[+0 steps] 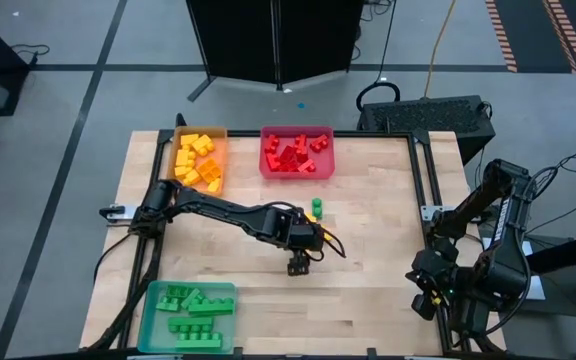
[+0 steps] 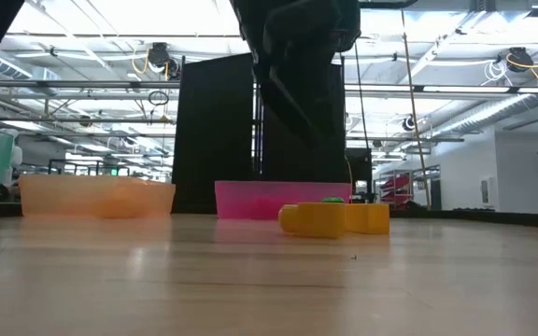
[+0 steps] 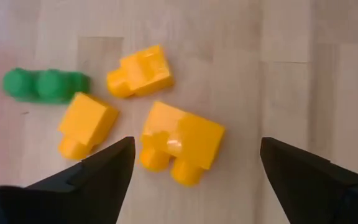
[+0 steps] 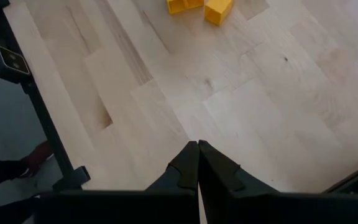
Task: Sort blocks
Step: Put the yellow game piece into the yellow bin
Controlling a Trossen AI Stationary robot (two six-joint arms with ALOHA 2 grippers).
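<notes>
Three yellow-orange blocks [image 3: 180,143] and one green block [image 3: 42,85] lie loose on the wood near the table's middle, the green one [image 1: 316,208] toward the far side. My left gripper [image 3: 191,165] hangs open above them, its fingers spread on either side of the largest yellow block, touching nothing. In the low view the yellow blocks [image 2: 330,218] rest on the tabletop. My right gripper [image 4: 197,168] is shut and waits near the table's right edge [image 1: 428,290]. Sorted blocks fill the orange tray [image 1: 200,160], red tray [image 1: 296,152] and teal tray [image 1: 188,315].
The orange and red trays stand along the far edge, the teal tray at the near left corner. Bare wood stretches between the loose blocks and the right arm. A black metal frame [image 1: 423,190] edges the table's right side.
</notes>
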